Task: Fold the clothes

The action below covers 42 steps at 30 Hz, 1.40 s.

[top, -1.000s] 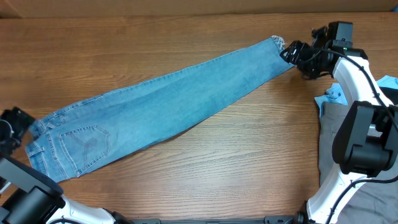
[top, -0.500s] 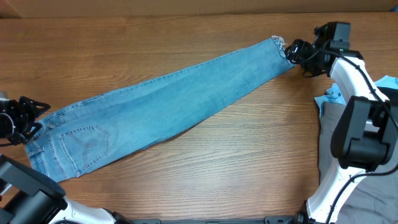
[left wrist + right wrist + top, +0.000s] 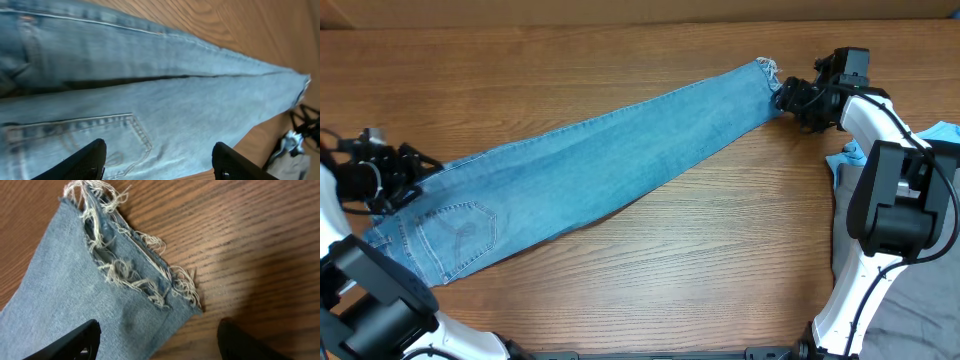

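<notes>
Jeans of light blue washed denim (image 3: 590, 165) are lying diagonally across the brown wooden table (image 3: 620, 60), waist beneath my left gripper (image 3: 408, 172), frayed hem (image 3: 766, 68) just beside my right gripper (image 3: 786, 97); both are hanging unclenched, grasping nothing.

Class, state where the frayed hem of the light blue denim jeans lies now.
In the overhead view, the frayed hem lies far right on the wooden table, just left of the right hand.

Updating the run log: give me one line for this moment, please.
jeans: laid out full length | left claw: open over waist end | right claw: open at frayed hem
</notes>
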### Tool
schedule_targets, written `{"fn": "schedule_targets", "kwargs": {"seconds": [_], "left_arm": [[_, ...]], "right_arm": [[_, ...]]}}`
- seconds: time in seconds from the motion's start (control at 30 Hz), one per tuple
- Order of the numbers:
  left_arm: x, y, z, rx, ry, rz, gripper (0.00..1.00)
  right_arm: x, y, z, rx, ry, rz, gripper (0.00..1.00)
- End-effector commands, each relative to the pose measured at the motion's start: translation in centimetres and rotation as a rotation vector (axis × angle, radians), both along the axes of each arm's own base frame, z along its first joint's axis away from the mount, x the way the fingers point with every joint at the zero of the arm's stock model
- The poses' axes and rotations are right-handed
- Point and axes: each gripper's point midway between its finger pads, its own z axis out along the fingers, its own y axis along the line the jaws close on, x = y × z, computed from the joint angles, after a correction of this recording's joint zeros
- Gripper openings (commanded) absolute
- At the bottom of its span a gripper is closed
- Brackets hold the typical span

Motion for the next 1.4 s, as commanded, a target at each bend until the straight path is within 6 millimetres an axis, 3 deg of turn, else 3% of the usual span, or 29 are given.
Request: {"fn": "schedule_targets", "kwargs": {"seconds": [0.0, 0.07, 0.17, 0.3, 0.37, 0.47, 0.67, 0.83, 0.87, 0.93, 0.97, 1.0, 1.2, 1.27, 1.37], "left_arm": [[0.2, -0.1, 1.0, 0.09, -0.009, -0.053, 0.7], [0.2, -0.3, 0.9, 0.098, 0.001, -0.061, 0.7], [0.2, -0.5, 0.9, 0.095, 0.004, -0.065, 0.7], [0.1, -0.6, 0.8, 0.091, 0.012, -0.067, 0.7], [0.1, -0.6, 0.9, 0.09, 0.011, -0.066, 0.7], [0.1, -0.7, 0.8, 0.09, 0.012, -0.067, 0.7], [0.1, -0.5, 0.8, 0.096, 0.012, -0.066, 0.7], [0.2, -0.2, 0.7, 0.115, 0.011, -0.068, 0.7], [0.1, -0.1, 0.7, 0.119, 0.014, -0.068, 0.7], [0.0, -0.1, 0.6, 0.123, 0.019, -0.067, 0.7], [0.0, -0.1, 0.6, 0.122, 0.021, -0.067, 0.7], [0.0, -0.1, 0.6, 0.121, 0.021, -0.067, 0.7], [-0.1, -0.1, 0.6, 0.124, 0.029, -0.064, 0.71], [-0.1, -0.1, 0.6, 0.123, 0.029, -0.064, 0.71], [0.0, 0.0, 0.6, 0.125, 0.026, -0.064, 0.71]], "right_arm": [[0.6, 0.9, -0.9, 0.04, 0.001, 0.001, 0.75], [1.2, 1.7, -0.2, 0.087, -0.037, 0.032, 0.7], [1.6, 2.1, 0.1, 0.109, -0.056, 0.027, 0.51], [1.2, 1.3, -0.4, 0.081, -0.021, -0.021, 0.04], [0.8, 0.8, -0.3, 0.087, 0.0, -0.042, 0.04], [0.0, -1.1, 1.8, 0.087, 0.008, -0.08, 0.04], [-4.8, -9.4, 8.6, -0.068, 0.055, -0.36, 0.04], [-7.9, -10.2, 12.8, -0.069, 0.06, -0.393, 0.04], [-8.5, -10.0, 13.1, -0.067, 0.072, -0.394, 0.13], [-9.3, -9.7, 13.2, -0.063, 0.098, -0.392, 0.68], [-9.7, -9.6, 13.0, -0.062, 0.116, -0.392, 0.8], [-9.9, -9.6, 12.8, -0.063, 0.127, -0.393, 0.85], [-10.3, -9.1, 12.7, -0.047, 0.144, -0.358, 0.86], [-9.6, -6.9, 13.2, 0.018, 0.096, -0.217, 0.85], [-8.7, -2.0, 14.5, 0.123, 0.01, 0.027, 0.78]]}}
